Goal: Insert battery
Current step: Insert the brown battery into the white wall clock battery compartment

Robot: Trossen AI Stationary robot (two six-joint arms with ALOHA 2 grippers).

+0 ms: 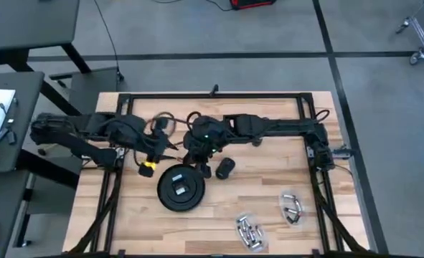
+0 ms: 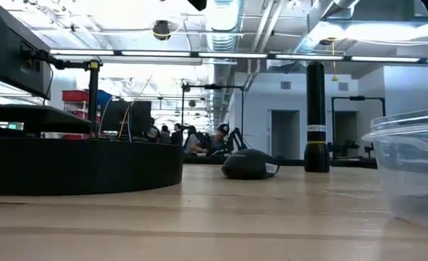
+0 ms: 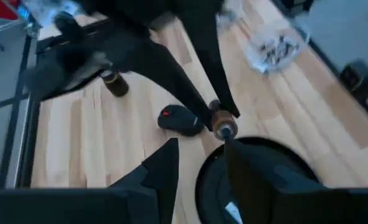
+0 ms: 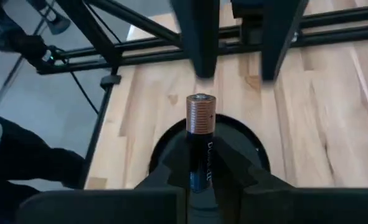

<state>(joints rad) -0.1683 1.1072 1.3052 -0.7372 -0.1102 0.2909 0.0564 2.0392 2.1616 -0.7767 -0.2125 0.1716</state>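
Battery (image 4: 200,134) | clamped in right jaws | lower end hidden

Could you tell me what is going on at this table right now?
The right gripper is shut on a battery, copper end pointing outward, above the round black device at the middle of the table. The left gripper is open, facing it closely across that device. A black computer mouse lies nearby, and loose batteries wait near the front edge. The battery is not inserted yet.
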